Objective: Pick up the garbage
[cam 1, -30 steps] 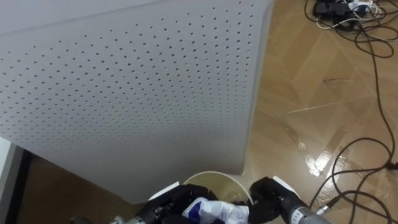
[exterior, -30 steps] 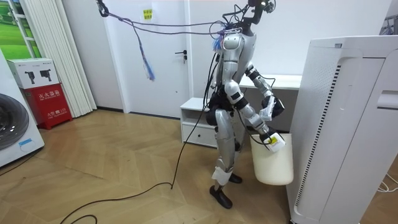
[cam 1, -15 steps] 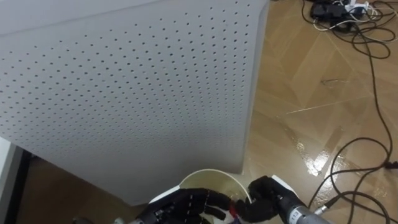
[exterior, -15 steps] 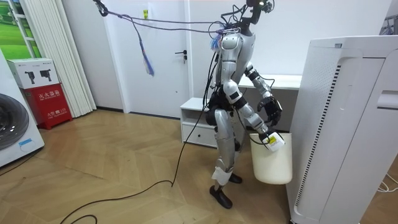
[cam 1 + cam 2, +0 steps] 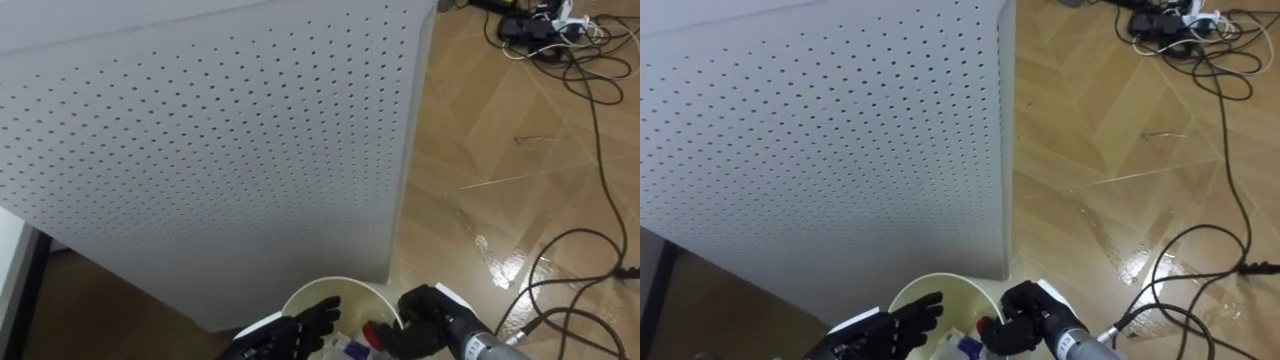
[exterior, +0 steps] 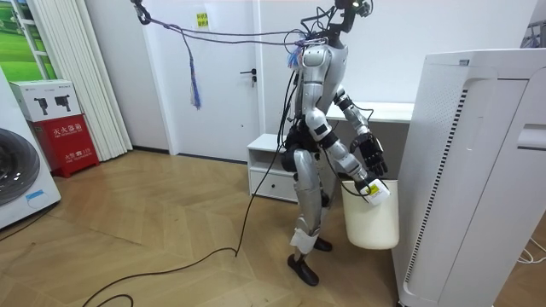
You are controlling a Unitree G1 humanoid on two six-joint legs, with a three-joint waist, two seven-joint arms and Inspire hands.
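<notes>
I stand close to a tall white perforated cabinet (image 5: 220, 140). A cream bin (image 5: 341, 286) hangs in front of me, and my right hand (image 5: 428, 318) is curled round its rim on the right side. My left hand (image 5: 301, 329) hovers over the bin's left side, fingers spread and holding nothing. Inside the bin lies white and blue garbage (image 5: 962, 346) beside a small red piece (image 5: 372, 331). In the room view the bin (image 6: 371, 218) hangs at thigh height, with the left hand (image 6: 373, 157) above it and the right hand (image 6: 365, 185) at its rim.
The cabinet (image 6: 473, 170) stands right before me. Cables (image 5: 590, 70) trail over the wooden floor on my right, with a cluster of plugs (image 5: 535, 22) at the far right. A low white drawer unit (image 6: 273, 166) stands behind me.
My left hand was shut on the white and blue garbage over the bin; it has spread its fingers and the garbage now lies inside. The right hand keeps its hold.
</notes>
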